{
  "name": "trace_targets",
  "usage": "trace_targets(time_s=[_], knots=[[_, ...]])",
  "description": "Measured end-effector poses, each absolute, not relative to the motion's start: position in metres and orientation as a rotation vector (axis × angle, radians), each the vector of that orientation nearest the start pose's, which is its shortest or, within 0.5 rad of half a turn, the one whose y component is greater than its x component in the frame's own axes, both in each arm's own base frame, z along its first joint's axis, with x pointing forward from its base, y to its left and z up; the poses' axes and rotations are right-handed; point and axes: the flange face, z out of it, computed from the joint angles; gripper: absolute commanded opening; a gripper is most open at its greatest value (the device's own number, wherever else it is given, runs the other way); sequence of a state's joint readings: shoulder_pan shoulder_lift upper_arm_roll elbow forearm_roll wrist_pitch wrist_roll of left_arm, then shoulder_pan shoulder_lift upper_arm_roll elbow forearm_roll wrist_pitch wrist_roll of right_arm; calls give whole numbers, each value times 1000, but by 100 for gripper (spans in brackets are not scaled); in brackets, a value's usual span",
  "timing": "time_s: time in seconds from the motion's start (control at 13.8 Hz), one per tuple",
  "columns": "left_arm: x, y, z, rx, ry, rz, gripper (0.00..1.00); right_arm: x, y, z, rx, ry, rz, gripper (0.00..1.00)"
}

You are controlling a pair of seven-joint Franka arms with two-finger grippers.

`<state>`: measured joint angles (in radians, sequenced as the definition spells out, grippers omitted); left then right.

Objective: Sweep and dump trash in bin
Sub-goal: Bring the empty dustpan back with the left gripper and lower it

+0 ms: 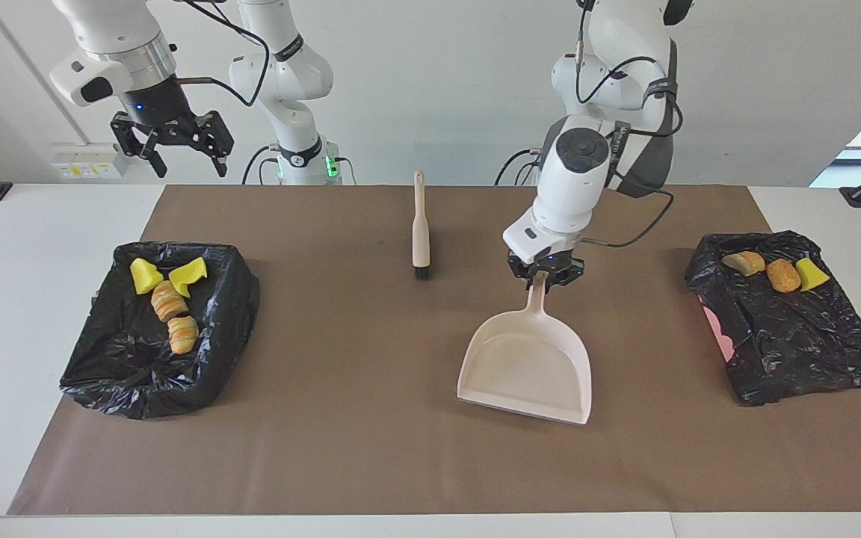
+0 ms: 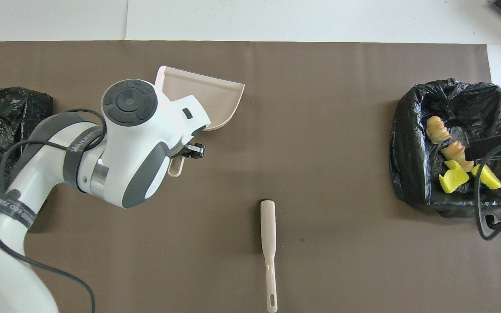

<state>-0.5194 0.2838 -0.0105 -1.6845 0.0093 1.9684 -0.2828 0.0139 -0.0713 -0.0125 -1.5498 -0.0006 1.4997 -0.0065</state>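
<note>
The left gripper (image 1: 546,275) has its fingers closed on the handle of the dustpan (image 1: 528,366), which hangs above the brown mat (image 1: 356,418). All the trash (image 1: 169,299) already sits in the two black bins (image 1: 102,373) at the mat's ends. Set the dustpan down gently. The right gripper (image 1: 180,153) waits high, fingers open. The brush (image 1: 421,228) lies beside the dustpan.

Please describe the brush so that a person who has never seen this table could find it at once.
On the brown mat, look near the middle of the edge closest to the robots. The brush lies there alone, beside the dustpan; it is a slim beige stick with short black bristles, unlike the wide scoop.
</note>
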Motion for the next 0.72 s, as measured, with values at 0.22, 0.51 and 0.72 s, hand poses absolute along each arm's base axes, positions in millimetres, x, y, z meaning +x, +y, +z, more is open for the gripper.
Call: trace_targets(time_s=[0.22,0.51,0.72], knots=[[553,-382,435,-3154,287,-44,0,525,13,666,-3140,-51,-33,100],[564,-420,435,-3190,200,-99,0,524,24,666,-3140,-83,-33,100],[568,-438,412,-3197,178,-105,0,524,17,666,-3140,-64,-33,100]])
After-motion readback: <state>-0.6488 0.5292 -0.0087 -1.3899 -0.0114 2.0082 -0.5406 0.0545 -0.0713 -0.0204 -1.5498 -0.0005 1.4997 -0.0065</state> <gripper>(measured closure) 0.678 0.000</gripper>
